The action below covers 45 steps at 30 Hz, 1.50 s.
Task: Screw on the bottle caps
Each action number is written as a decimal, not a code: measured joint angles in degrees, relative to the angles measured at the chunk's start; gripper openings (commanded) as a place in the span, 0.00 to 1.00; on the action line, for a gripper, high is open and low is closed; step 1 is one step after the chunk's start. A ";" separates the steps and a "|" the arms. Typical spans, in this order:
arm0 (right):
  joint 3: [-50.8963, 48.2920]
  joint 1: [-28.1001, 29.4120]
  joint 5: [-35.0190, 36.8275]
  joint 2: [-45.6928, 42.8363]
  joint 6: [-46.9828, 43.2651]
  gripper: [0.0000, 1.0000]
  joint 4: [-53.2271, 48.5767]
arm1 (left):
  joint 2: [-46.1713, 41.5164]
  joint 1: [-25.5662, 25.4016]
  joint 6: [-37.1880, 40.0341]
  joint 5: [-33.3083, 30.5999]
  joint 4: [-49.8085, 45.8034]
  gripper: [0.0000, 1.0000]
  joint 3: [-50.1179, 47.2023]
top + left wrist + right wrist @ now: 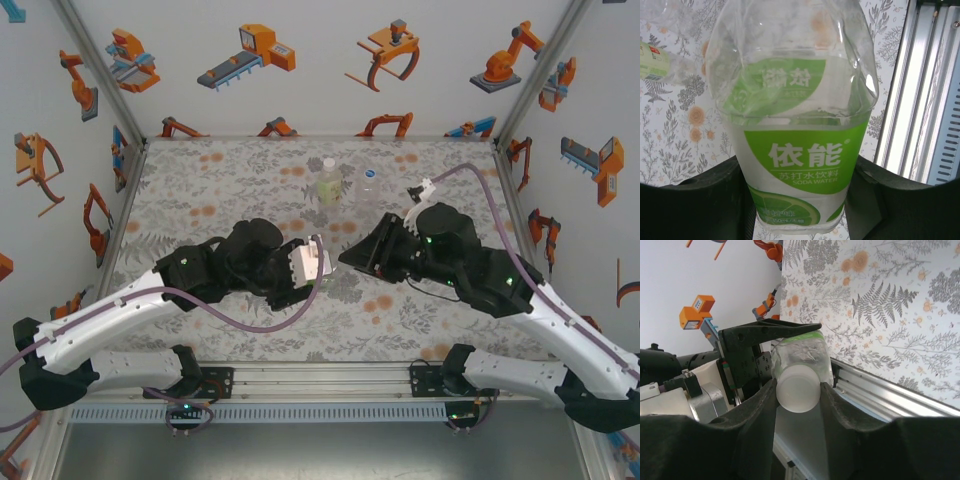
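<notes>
**Right wrist cam vs top cam: white cap pinched on the green-label bottle**

Right wrist view, closest in: the right gripper is seen closed on the white cap, with one dark finger pressed to each side of it. The cap is sat on the neck of the green-label bottle, which is pointed straight at the lens. Just behind it, the left gripper is seen clamped round the bottle's labelled lower body. None of that cap contact can be made out from above, where the two grippers are simply seen nose to nose mid-table.

Left wrist view: the label side is shown instead. The bottle body is squeezed between both black fingers, so that gripper is gripping the bottle too. The cap end is cut off here. A pale-label bottle is glimpsed at the left edge.

Top external view: a metal rail is run along the near edge of the table. Bare flowered surface is left open on both sides of the grippers, out to the side walls. Further back, the pale-label bottle and an unlabelled bottle are stood upright side by side. They are a little beyond the grippers, apart from them, and near the back edge.
</notes>
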 measured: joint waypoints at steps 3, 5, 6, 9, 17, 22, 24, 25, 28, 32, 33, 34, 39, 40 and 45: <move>0.79 0.00 -0.11 -0.26 -5.14 0.53 0.63 | -0.04 -0.11 0.24 0.92 0.20 0.00 0.00; 1.27 0.00 -0.07 -0.94 -9.60 0.54 1.25 | -0.17 -0.11 0.28 1.44 0.33 0.00 0.00; 1.49 0.00 -0.07 -1.27 -11.65 0.54 1.33 | -0.22 -0.11 0.28 1.70 0.39 0.00 0.00; 2.36 0.00 -0.17 -2.58 -19.78 0.56 1.73 | -0.57 -0.11 0.48 3.26 0.59 0.00 0.00; 6.19 0.00 -7.98 -3.98 -46.16 0.56 2.73 | -2.49 -0.11 1.38 8.96 0.98 0.00 0.00; 10.25 0.00 -17.88 -2.34 -64.02 0.57 -1.20 | -3.06 -0.11 1.79 12.26 0.96 0.00 0.00; 12.48 0.00 -20.94 -0.98 -70.34 0.57 -4.13 | -3.08 -0.11 1.79 13.44 0.94 0.00 0.00; 13.86 0.00 -22.34 -0.11 -73.50 0.57 -5.95 | -3.06 -0.11 1.79 13.92 0.85 0.00 0.00; 16.90 0.00 -26.18 2.14 -81.68 0.56 -10.25 | -3.06 -0.13 1.79 15.19 0.48 0.00 0.00; 18.47 0.00 -30.05 4.46 -89.88 0.56 -14.21 | -3.06 -0.52 1.79 16.26 -0.28 0.00 0.00; 18.47 0.00 -30.88 4.72 -91.43 0.56 -14.73 | -3.06 -0.55 1.79 16.44 -0.66 0.00 0.00; 18.47 0.00 -31.63 4.90 -92.74 0.55 -15.21 | -3.06 -0.63 1.79 16.57 -1.01 0.00 0.00; 18.40 0.00 -34.56 4.94 -96.13 0.49 -15.63 | -3.04 -0.85 1.77 17.11 -1.97 0.00 0.00; 18.27 0.00 -34.97 4.94 -96.48 0.49 -15.58 | -3.04 -0.85 1.77 17.27 -2.05 0.00 0.00; 16.44 0.00 -37.40 4.87 -97.15 0.48 -15.34 | -3.04 -0.87 1.77 17.31 -2.08 0.00 0.00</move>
